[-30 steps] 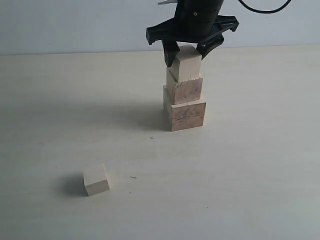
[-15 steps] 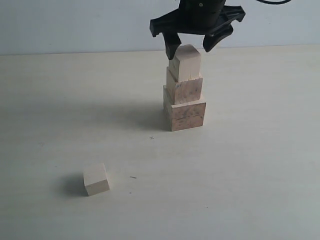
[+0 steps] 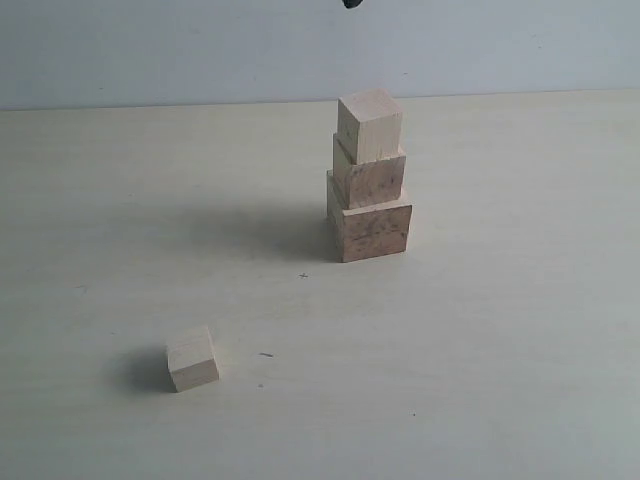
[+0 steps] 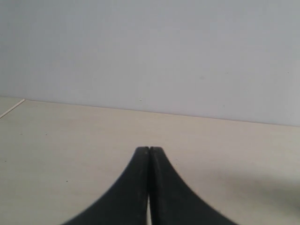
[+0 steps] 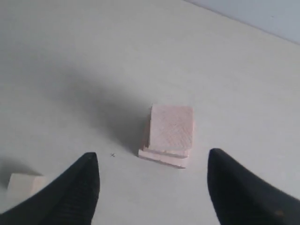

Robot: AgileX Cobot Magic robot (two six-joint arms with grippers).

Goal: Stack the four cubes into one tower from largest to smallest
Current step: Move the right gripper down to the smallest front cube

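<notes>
Right fingers (image 5: 86,190) have lifted clear of the stack since half a second ago: they were straddling the top cube then, and now only a black tip of them shows at the top edge of the exterior view. They are spread wide with nothing between them, and the right wrist view looks down on the tower (image 5: 170,127) past the tips. Tower (image 3: 370,180) is three cubes high and stands alone on the counter (image 3: 520,330), nothing touching it. Largest cube (image 3: 371,230), with mottled grain, is at the bottom, the second cube (image 3: 370,180) is on it, and the paler third cube (image 3: 370,126) is on top, each step narrower than the one below (edges not perfectly flush, the upper two look slightly turned). Smallest cube (image 3: 192,358) is not stacked: it lies by itself on the counter, well apart from the tower, toward the near left of the exterior view. It also shows in the right wrist view (image 5: 24,183), just beside one finger. Left fingers (image 4: 140,187) are pressed together, tips touching, holding nothing, and hang over bare counter with a plain wall (image 4: 150,51) behind. No cubes show in the left wrist view.
</notes>
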